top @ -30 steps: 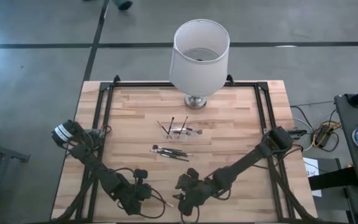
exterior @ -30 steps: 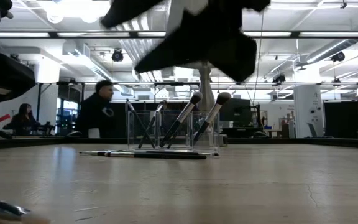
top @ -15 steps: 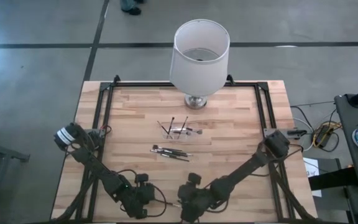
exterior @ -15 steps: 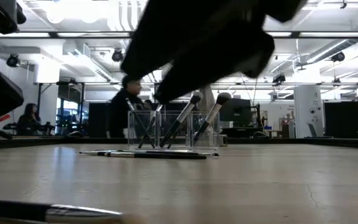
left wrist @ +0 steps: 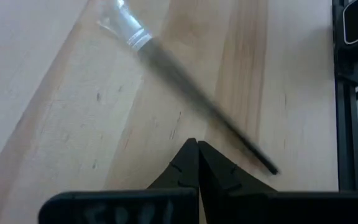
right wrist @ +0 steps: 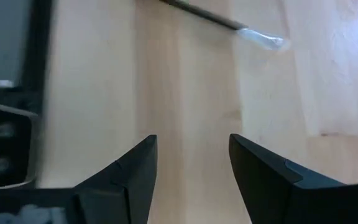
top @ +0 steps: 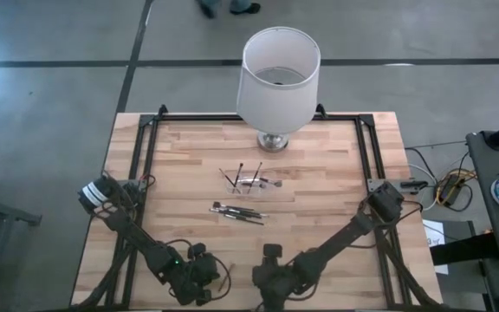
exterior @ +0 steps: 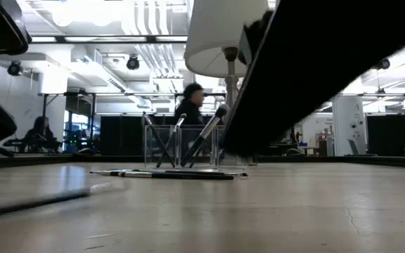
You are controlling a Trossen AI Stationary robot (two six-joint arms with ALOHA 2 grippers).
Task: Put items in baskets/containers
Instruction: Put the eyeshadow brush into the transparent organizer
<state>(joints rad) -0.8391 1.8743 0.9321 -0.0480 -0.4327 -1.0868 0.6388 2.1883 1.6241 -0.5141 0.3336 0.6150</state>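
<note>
One thin dark brush with a clear tip (left wrist: 185, 87) lies loose on the wooden table (top: 319, 173), nearer the front edge than the clear plastic holder (top: 251, 183), between the shut left end effector (left wrist: 197, 154) and the part-open, empty right end effector (right wrist: 191, 162); light, stiff and apt to roll, it is best pinched mid-shaft.

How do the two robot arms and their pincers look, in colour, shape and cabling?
Both arms are black, built of slim jointed segments. The left arm has a white-striped base joint and loose black cables. The left pincer has two dark, pointed fingers; the right pincer has broad, dark, wedge-shaped fingers.
</note>
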